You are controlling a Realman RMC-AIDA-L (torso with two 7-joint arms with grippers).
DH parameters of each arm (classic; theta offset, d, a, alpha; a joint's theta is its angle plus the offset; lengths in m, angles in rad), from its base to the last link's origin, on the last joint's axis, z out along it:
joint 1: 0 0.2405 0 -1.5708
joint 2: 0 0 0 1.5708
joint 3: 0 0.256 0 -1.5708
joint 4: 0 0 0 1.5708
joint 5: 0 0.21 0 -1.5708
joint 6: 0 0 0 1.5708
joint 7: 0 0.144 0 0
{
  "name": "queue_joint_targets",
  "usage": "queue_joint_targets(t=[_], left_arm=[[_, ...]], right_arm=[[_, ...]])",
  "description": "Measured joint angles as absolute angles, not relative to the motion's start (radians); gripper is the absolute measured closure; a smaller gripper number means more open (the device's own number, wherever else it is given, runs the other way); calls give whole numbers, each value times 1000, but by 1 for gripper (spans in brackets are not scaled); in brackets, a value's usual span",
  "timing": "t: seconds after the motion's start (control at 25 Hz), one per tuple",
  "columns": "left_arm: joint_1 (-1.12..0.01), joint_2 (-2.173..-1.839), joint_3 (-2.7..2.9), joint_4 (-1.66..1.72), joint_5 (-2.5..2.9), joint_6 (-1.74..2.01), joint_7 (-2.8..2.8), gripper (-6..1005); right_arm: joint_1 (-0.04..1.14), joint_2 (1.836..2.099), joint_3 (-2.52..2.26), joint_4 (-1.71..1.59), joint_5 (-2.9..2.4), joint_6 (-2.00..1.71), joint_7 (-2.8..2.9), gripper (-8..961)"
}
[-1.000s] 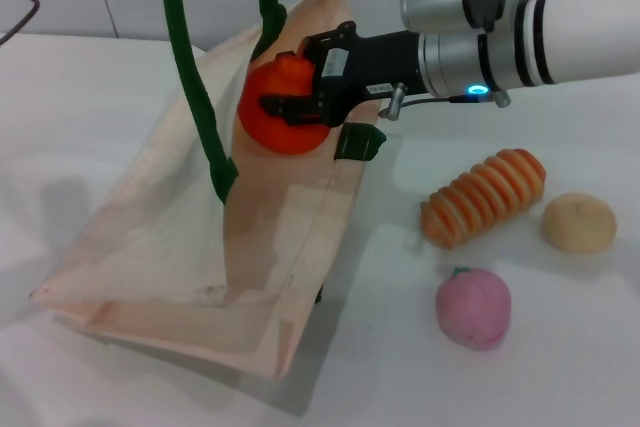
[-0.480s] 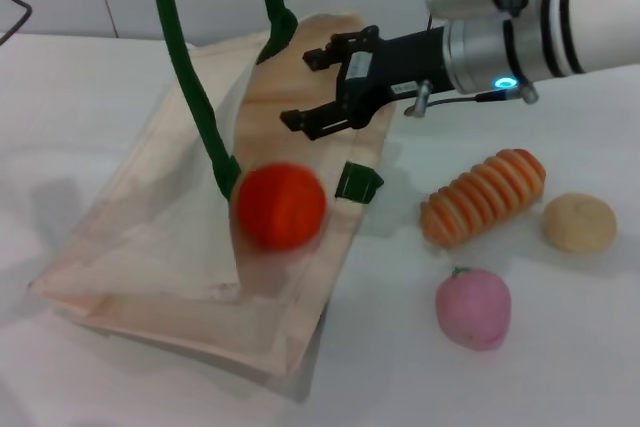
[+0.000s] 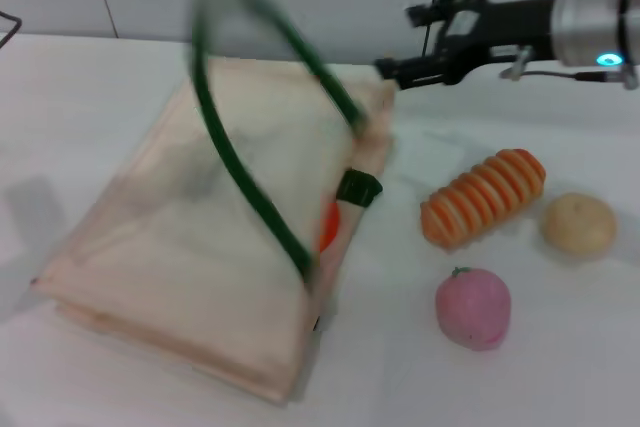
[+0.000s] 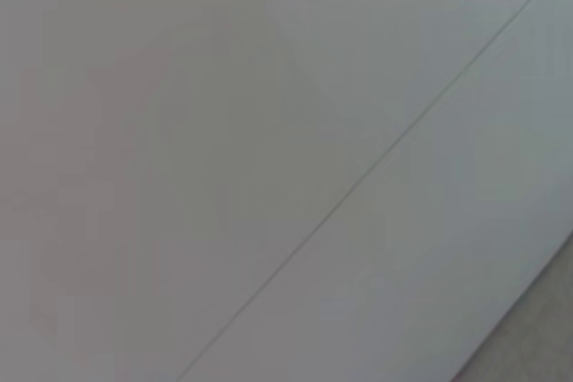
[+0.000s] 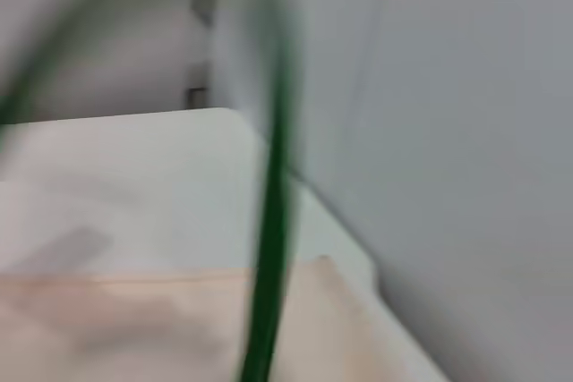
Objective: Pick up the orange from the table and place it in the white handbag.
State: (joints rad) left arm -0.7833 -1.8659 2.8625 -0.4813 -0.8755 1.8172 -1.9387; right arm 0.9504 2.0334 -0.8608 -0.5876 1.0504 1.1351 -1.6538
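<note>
— One sliver of the orange [image 3: 329, 226] is all we can see: it sits inside the bag [image 3: 190, 247], showing at the open edge just below the green tab [image 3: 359, 188].

— And the bag itself?

— It lies flat on the table [image 3: 90, 97], mouth toward the right side. A green handle [image 3: 250, 187] arcs across its top face, blurred. In the right wrist view we see the same handle [image 5: 273, 221] as a dark green streak over the cream fabric [image 5: 134, 328].

— Where do we find the right gripper [image 3: 425, 42]?

— Up in the air past the bag's far right corner, well above the table. Its fingers [image 3: 405, 69] are spread apart and hold nothing. It touches neither the bag nor the fruit.

— The left gripper?

— We cannot see it. Only a beige bit shows at the head view's top left corner, and the left wrist view shows just a plain grey surface with a thin seam [image 4: 376, 167].

— What else lies on the table?

— Three items to the right of the bag, all apart from it: a striped bread [image 3: 484, 197], a tan round piece [image 3: 579, 223] just beside the bread's right end, and a pink peach [image 3: 473, 308] nearer to us, below the bread.
</note>
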Motion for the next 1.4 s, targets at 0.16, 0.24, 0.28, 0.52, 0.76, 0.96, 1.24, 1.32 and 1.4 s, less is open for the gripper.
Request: queue_joint_targets(t=[0.16, 0.24, 0.28, 0.52, 0.76, 0.96, 1.24, 1.32, 1.4], left_arm=[[-778, -1868, 2862, -481, -872, 1799, -1936, 768], [-776, -1870, 2862, -480, -872, 1792, -1933, 716], [-774, -1872, 2862, -480, -873, 1791, -1930, 669], [-773, -1876, 2861, -480, -877, 1790, -1883, 439], [-769, -1902, 2856, -480, -899, 1781, -1756, 350], [-753, -1946, 2853, -480, -958, 1736, -1590, 353], [-700, -2014, 2854, -469, -1093, 1623, -1335, 356], [-692, -2027, 2853, -457, -1116, 1587, -1271, 356], [-680, -2030, 2851, -412, -1140, 1554, -1196, 357]], right_arm=[[889, 2031, -853, -669, 1058, 1129, -1628, 66], [867, 2031, -847, -697, 1060, 1123, -1616, 66], [858, 2031, -844, -707, 1061, 1120, -1611, 66], [827, 2029, -741, -726, 1064, 1109, -1607, 68], [760, 2030, -625, -718, 1231, 1084, -1704, 70], [680, 2033, -623, -696, 1460, 1084, -1828, 71], [602, 2032, -623, -546, 1789, 1093, -2100, 72], [589, 2034, -622, -493, 1873, 1094, -2189, 71], [583, 2034, -621, -424, 1967, 1096, -2281, 71]])
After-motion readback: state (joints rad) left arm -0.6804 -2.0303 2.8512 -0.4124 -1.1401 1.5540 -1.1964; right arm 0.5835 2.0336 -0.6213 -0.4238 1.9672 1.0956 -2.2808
